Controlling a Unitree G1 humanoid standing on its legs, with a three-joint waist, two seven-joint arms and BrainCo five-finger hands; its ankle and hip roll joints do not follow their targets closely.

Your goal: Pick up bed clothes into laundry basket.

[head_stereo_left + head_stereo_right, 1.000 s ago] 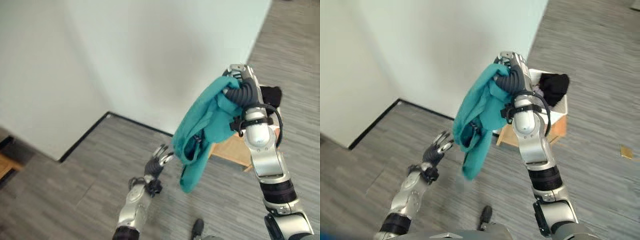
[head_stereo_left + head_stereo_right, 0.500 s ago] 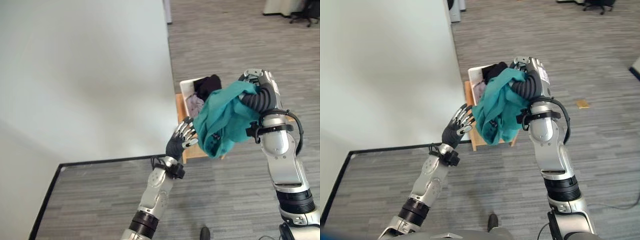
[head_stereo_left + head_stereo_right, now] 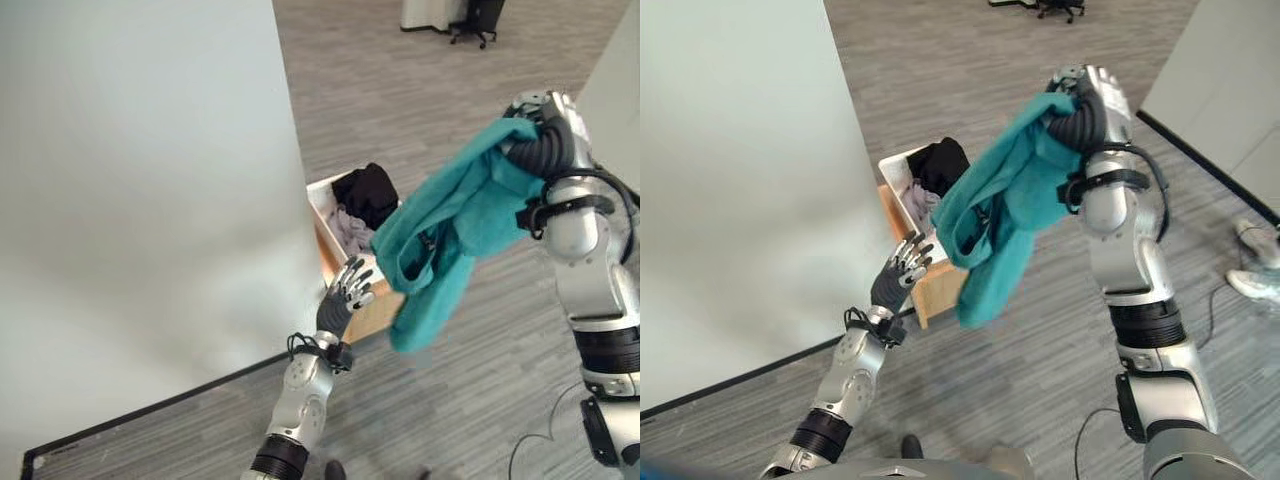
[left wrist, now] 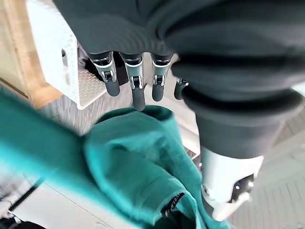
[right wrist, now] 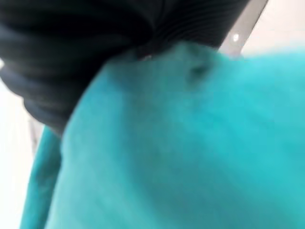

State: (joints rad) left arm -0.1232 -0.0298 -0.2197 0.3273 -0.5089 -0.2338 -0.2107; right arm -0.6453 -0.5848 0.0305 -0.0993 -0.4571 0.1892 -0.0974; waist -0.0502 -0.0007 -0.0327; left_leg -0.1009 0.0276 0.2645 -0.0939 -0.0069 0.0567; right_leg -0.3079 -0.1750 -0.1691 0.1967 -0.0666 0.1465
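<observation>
1. Upper right of the left eye view: right hand [image 3: 545, 125] raised high, clenched on a teal garment [image 3: 450, 230], cloth bunched at the dark ribbed cover
2. Draped down and leftward from that grip toward the frame's centre, hanging free in the air, lowest fold ending just right of centre, touching nothing below
3. Same cloth across the right wrist view [image 5: 190, 143], pressed right up against the dark cover; fingers hidden under the fabric there
4. Centre of the frame, behind and left of the hanging cloth: white laundry basket [image 3: 322, 192] on a low wooden stand [image 3: 350, 305], tucked against the edge of a pale wall panel [image 3: 140, 200]
5. Inside the basket: a black garment [image 3: 366, 192] heaped at the far end, a pale grey one [image 3: 350, 232] nearer
6. Lower centre: left hand [image 3: 345, 293] lifted in front of the stand, fingers straight and spread, holding nothing, just left of the teal cloth but apart from it
7. Left wrist view: straight dark-tipped fingers [image 4: 136, 83] pointing at the perforated white basket wall [image 4: 52, 52], teal fabric [image 4: 138, 167] hanging close beyond them
8. Grey plank floor [image 3: 470, 400] all round, black baseboard strip [image 3: 150, 420] at lower left
</observation>
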